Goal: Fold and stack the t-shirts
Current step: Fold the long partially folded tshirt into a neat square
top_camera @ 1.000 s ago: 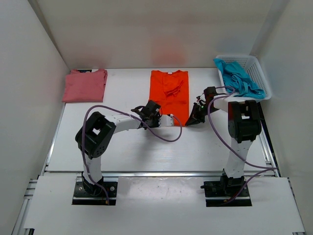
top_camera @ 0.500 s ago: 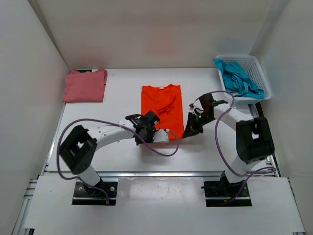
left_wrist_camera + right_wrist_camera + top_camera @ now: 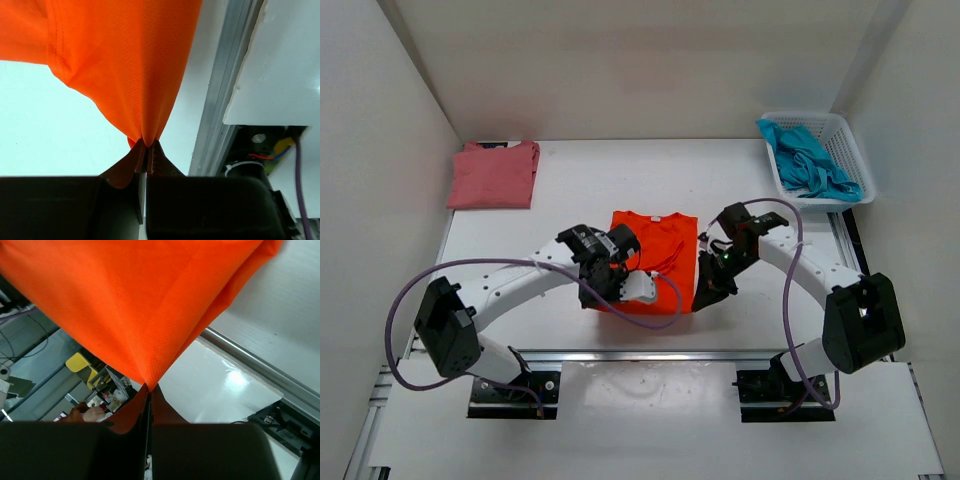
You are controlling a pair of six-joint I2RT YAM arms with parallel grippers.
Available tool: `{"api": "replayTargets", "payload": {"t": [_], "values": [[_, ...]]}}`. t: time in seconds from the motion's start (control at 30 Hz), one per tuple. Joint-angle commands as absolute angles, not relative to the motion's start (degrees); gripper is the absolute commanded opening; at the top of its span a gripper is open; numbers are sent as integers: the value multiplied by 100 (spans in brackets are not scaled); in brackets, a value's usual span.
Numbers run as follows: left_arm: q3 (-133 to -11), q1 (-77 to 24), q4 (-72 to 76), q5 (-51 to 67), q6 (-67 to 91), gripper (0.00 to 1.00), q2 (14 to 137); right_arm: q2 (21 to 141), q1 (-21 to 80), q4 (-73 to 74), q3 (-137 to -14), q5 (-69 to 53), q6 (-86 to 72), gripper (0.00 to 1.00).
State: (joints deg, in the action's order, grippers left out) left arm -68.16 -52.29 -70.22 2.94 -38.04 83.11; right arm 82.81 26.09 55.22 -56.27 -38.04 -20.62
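Top external: the orange t-shirt point(image 3: 658, 250) sits mid-table, nearer the arms than the other two shirts, collar at the far edge and hem toward the bases. The left gripper point(image 3: 597, 292) is at the near-left hem corner, the right gripper point(image 3: 704, 294) at the near-right one. Both pincers are clamped on the cloth. Each wrist view shows the fabric drawn to a point between closed fingertips and tenting up from there (so the hem is lifted, not lying flat). Gripping the two hem corners symmetrically makes sense: the edge is taut and square, so the lower half can go over toward the collar in one pass without skewing.

The pink t-shirt point(image 3: 493, 175) lies folded flat at the far-left corner of the table point(image 3: 770, 320), well apart from the arms. It's likely the stack base. The teal t-shirt point(image 3: 808, 165) is crumpled in the white basket point(image 3: 852, 150) at far right, not yet folded.

Judgement: one shirt done, one mid-fold, one untouched. The step in hand looks like the hem-to-collar fold on the orange. The next move calls for both arms to lift and travel together at equal height. If one leads, the fold line goes diagonal. Risks: a thin corner pinch could slip out, or the creased layer on top of the shirt could come loose as the cloth goes over.
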Motion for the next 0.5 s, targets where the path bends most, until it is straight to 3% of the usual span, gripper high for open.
{"api": "replayTargets", "payload": {"t": [0.0,0.27,0.47], "values": [[-7486,-4687,-7708,658,-3665,0,8655,8217,2401,6100,-6230,-3752,-2136,0],[-10482,-3218,-7637,1598,-3200,0,10413,9184,1459,5556,-7478,-4236,-2136,0],[-11819,-2338,-7682,1952,-2752,0,11601,10352,1047,5520,-8647,-4236,-1898,0]]}}
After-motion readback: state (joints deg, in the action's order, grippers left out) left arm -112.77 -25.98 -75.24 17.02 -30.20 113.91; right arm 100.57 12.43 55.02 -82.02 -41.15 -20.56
